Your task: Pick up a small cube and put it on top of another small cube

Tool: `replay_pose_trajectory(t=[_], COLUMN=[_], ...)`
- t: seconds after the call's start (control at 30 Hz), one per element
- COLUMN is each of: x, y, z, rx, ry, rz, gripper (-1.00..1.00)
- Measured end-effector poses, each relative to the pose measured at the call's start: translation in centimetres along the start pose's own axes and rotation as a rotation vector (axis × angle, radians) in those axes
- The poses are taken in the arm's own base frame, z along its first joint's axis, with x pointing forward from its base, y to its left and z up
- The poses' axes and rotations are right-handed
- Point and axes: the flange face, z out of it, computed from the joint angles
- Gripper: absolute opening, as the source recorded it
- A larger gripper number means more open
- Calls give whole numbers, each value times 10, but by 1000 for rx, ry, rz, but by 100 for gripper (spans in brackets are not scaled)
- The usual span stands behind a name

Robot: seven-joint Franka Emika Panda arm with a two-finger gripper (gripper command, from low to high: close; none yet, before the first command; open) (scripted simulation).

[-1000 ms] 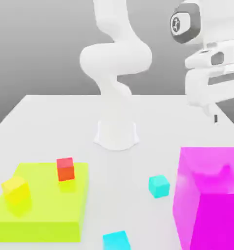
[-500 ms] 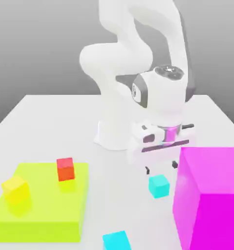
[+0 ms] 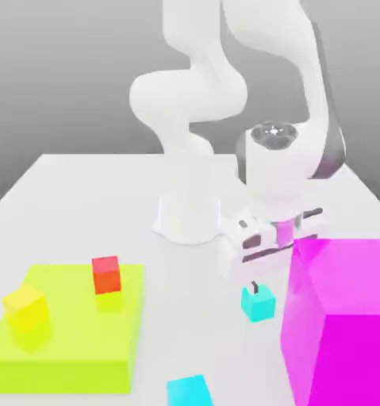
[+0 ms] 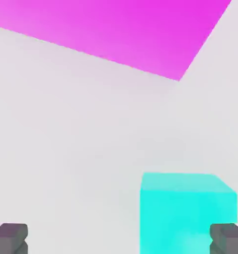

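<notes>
Magenta block [image 3: 343,317] cut off by exterior view's right and bottom edges, hiding one gripper finger. Sky-blue cube [image 3: 188,392] cropped at bottom edge. Arm's upper links run off the top.

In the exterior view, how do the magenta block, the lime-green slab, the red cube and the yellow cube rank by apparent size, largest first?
1. Magenta block, cut off by the picture's edge.
2. Lime-green slab.
3. Yellow cube and red cube: they look alike; the yellow one sits nearer the camera, so I leave them unranked.
</notes>
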Motion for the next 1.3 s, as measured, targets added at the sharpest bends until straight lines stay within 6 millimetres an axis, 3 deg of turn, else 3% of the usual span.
replay_pose_trajectory(t=[0.4,0.67,0.7,1.3], x=[3,11,12,2], y=[10,19,19,8], z=[29,37,37,25], rx=[-38,-79,-82,-29], ry=[21,101,108,9], rz=[7,-1,-3,7], gripper=[0,0,-100,-100])
